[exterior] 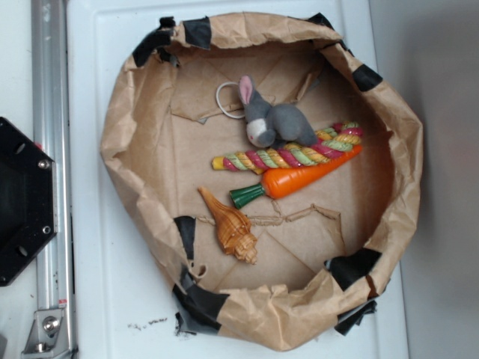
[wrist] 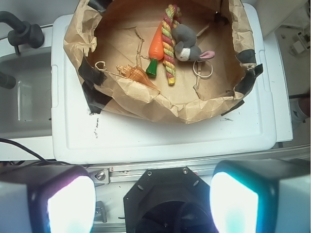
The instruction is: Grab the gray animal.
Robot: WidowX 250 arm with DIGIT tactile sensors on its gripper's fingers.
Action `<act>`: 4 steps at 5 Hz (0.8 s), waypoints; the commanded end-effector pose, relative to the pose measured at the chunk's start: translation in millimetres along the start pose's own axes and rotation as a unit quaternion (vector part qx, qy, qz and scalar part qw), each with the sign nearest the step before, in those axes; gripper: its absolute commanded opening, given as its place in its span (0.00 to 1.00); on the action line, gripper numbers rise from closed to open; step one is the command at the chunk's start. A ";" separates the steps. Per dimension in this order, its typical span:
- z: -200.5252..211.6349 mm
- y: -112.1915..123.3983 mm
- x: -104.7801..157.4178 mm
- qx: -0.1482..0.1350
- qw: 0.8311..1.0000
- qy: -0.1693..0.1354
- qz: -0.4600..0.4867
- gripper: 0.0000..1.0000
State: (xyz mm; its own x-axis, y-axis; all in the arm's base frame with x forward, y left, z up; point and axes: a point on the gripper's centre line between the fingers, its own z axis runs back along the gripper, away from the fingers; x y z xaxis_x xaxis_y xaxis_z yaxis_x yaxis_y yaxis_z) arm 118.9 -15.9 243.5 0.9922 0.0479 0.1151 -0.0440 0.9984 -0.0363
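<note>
- A brown paper nest (exterior: 135, 149) fills the exterior frame, holding four toys.
- The gray animal (exterior: 271, 120) lies upper centre, touching a braided rope (exterior: 288, 155); carrot (exterior: 299, 178) and seashell (exterior: 228, 224) lie below.
- The gripper (wrist: 153, 196) spreads wide at the wrist view's bottom edge, holding nothing.

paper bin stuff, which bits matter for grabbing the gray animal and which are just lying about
For the job:
rabbit
gripper, open, far from the bin

Lying about:
carrot
rope
seashell
white ring
</note>
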 end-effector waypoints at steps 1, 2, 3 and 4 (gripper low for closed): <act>0.0 0.0 0.0 0.000 1.000 0.000 0.000 1.00; -44.9 -1.1 42.3 -0.060 0.995 0.016 -0.077 1.00; -64.6 -2.9 87.3 -0.001 0.976 -0.062 -0.207 1.00; -96.2 3.2 122.3 0.014 0.964 -0.052 -0.259 1.00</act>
State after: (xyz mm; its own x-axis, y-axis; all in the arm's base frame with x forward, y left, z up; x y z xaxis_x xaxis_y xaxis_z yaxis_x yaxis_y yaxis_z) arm 243.4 -7.1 141.3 0.8765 -0.4575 0.1499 0.4546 0.8890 0.0553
